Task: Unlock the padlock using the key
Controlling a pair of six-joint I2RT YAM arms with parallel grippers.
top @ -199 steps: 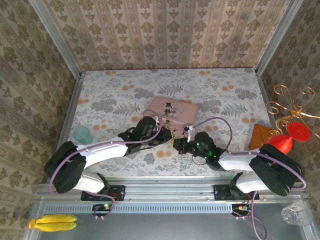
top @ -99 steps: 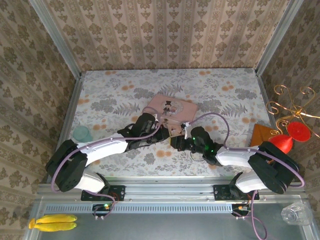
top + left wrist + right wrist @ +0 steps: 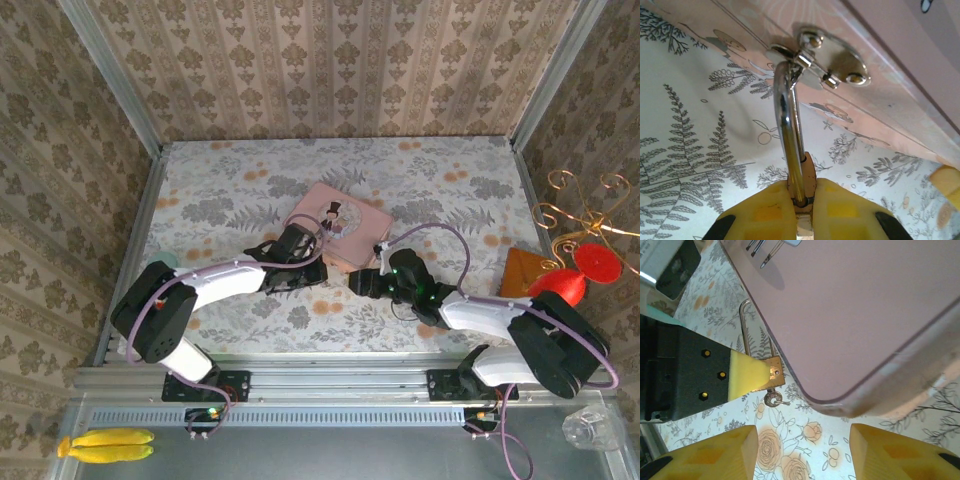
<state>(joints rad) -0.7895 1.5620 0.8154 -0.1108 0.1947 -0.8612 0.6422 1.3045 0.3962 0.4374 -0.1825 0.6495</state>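
One padlock (image 3: pixel 795 150) clamped at body by left gripper (image 3: pixel 802 202) | shackle hooked through pink tin (image 3: pixel 865 315) hasp, long axis pointed at tin | key (image 3: pixel 774 399) seen at opposite end | right gripper (image 3: pixel 803 450) spread wide.

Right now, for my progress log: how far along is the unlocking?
Done: the left gripper is shut on the padlock, and the key looks seated in it. In hand: the right gripper, open, faces the key. Left: turning the key and freeing the shackle, which hangs through the hasp on the tin.
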